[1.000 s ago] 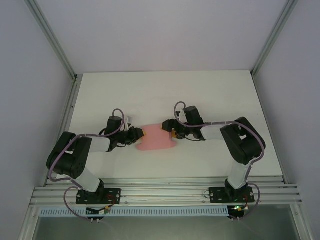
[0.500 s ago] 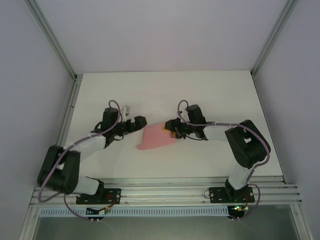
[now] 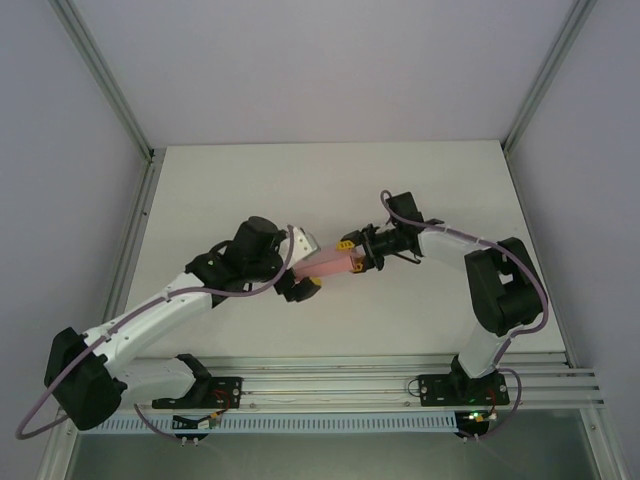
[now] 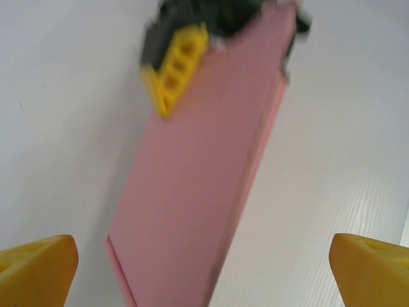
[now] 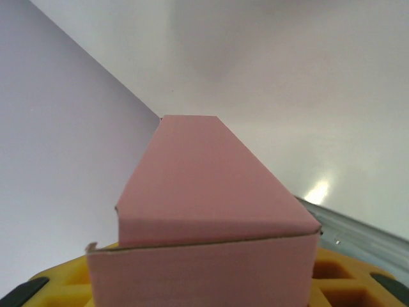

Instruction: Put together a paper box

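The paper box (image 3: 325, 266) is an opened-out pink sleeve of thin matte card with crisp creases. It hangs tilted over the middle of the bench (image 3: 200, 200), apparently off the surface. In my right wrist view a folded panel overlaps its near end with a fine raw edge.

My right pincer (image 3: 352, 256) is pinching the box's right-hand end, with the card sandwiched between its latticed yellow plastic fingers. My left pincer (image 3: 307, 263) is spread wide at the other end. Its yellow pads (image 4: 38, 265) stand well apart on either side, and the box lies between and ahead of them, touched by neither.

As I judge it, the step in hand is taking a second hold on the already opened sleeve. I would bring the left pads onto a firm crease or edge rather than the broad face, since card this thin should buckle easily. I would close gently and let the right grip stay steady so the box does not twist. The white bench beneath looks finely ribbed.
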Controlling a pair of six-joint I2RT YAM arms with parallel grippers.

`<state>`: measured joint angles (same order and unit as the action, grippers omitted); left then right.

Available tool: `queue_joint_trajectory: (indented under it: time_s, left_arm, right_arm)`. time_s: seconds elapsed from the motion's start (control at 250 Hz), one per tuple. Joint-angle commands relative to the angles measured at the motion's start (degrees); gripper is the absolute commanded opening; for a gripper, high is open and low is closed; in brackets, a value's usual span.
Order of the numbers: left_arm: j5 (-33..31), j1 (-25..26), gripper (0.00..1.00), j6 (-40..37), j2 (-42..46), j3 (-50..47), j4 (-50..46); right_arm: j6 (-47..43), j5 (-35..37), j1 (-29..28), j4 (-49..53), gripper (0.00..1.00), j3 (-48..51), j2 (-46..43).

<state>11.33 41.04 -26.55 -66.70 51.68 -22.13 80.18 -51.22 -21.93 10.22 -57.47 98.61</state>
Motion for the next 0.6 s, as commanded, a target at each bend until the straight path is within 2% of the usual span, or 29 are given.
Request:
queue_joint_trajectory:
  time_s: [0.0,0.164,0.367,0.459,0.599]
  left_arm:
    - [-4.2,1.8,1.00,-9.4,0.6,0.7,-5.2]
    - [-4.9,2.3,1.00,-10.8,-3.4,3.9,-5.5]
    - [-5.0,2.5,0.97,-12.5,-9.6,7.8,-7.5]
    - [-5.2,2.6,0.91,-13.1,-10.7,8.3,-7.2]
    - [-4.8,2.6,0.74,-13.2,-10.7,8.1,-5.2]
  right_arm:
    - [2.6,-3.5,1.9,9.4,0.32,-1.2,-2.2]
    - [3.2,-5.0,2.1,11.3,0.34,-1.9,-3.0]
    - [9.3,-8.6,2.1,3.5,0.34,-0.1,-2.3]
    - [10.4,-9.6,2.0,1.5,0.34,0.7,-2.2]
    - [10.2,-10.6,2.1,1.3,0.37,0.8,-1.8]
